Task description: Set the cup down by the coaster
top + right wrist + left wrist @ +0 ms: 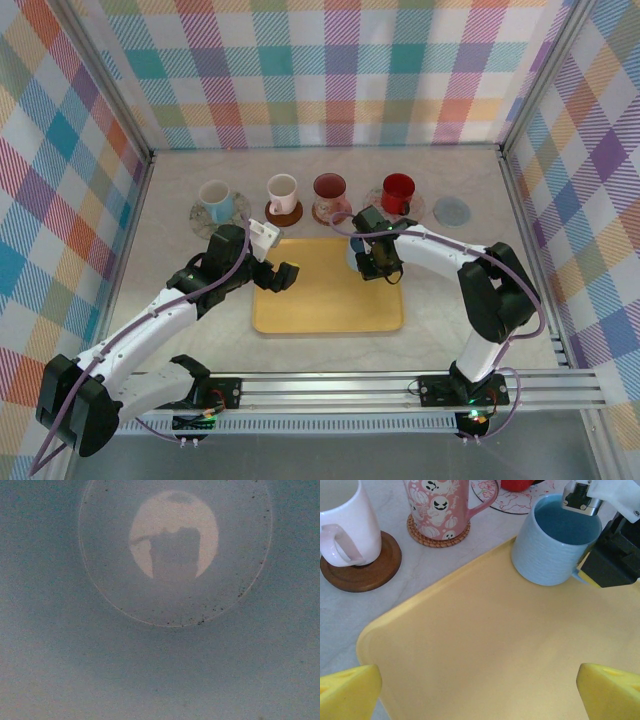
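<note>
right gripper [374, 262]: clamped across the wall of the blue cup [550, 550]. One finger is down inside and the other is against the outside, with the jaws nearly together.
right wrist camera: looks straight down into the cup's blue inside. There is a pale round patch on its floor.
blue cup: upright on the back right corner of the yellow tray [330, 312].
left gripper [277, 276]: spread wide with nothing between the fingers. It hangs over the tray's left part, well apart from the blue cup.
tray: flat on the pale table [470, 300], between the two arms.
empty coaster [455, 210]: bluish disc at the right end of the back row. It sits behind and to the right of the tray, apart from the blue cup.
back row: four cups, each on its own coaster. Left to right they are the light blue cup [213, 198], white and pink cup [283, 190], patterned cup [329, 188] and red cup [398, 190].
walls [320, 70]: checked cloth on three sides.
</note>
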